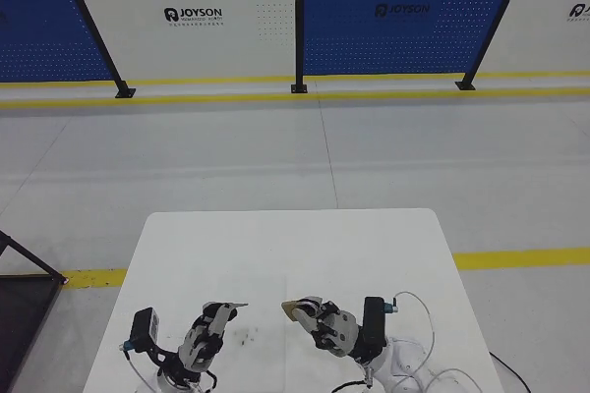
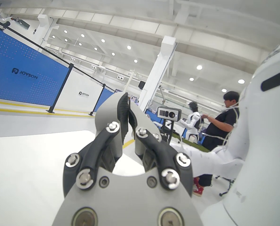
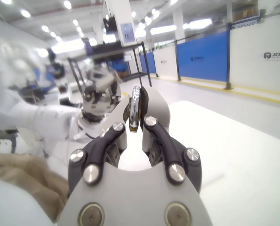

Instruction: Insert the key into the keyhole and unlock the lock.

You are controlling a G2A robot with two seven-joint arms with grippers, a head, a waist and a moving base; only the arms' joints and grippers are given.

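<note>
Padlock (image 3: 134, 111) is in the right gripper (image 3: 136, 95), with the jaws clamped on it and a ribbed pad (image 3: 144, 98) pressed against its side. It shows edge-on: chrome shackle toward the palm, brass body toward the fingertips. From above, the lock is over the near part of the table (image 1: 275, 236), right of the table's middle, brass end pointing toward the table's left side. Can't tell if it touches the top.

Left gripper (image 1: 228, 309) is over the same near strip, left of the table's middle. Its jaws are together, and the black ribbed pads (image 2: 124, 115) meet at the tips with a thin slit lower down. Whether a key sits between them I can't tell.

Edges and room:
- Both grippers sit close to the table's near edge, apart from each other and tips angled inward. The strip of white top between them carries a few dark specks (image 1: 246, 339).
- From the grippers the white top runs on to the table's far edge and out to both side edges.
- A black rack frame (image 1: 20, 257) stands just off the table's left edge.
- Past the table's far edge: grey floor, yellow floor lines (image 1: 531, 258), then blue and white barrier panels (image 1: 393, 34) on black posts, well apart from the table.
- A white cable (image 1: 421, 312) loops off the right arm near the table's right edge.
</note>
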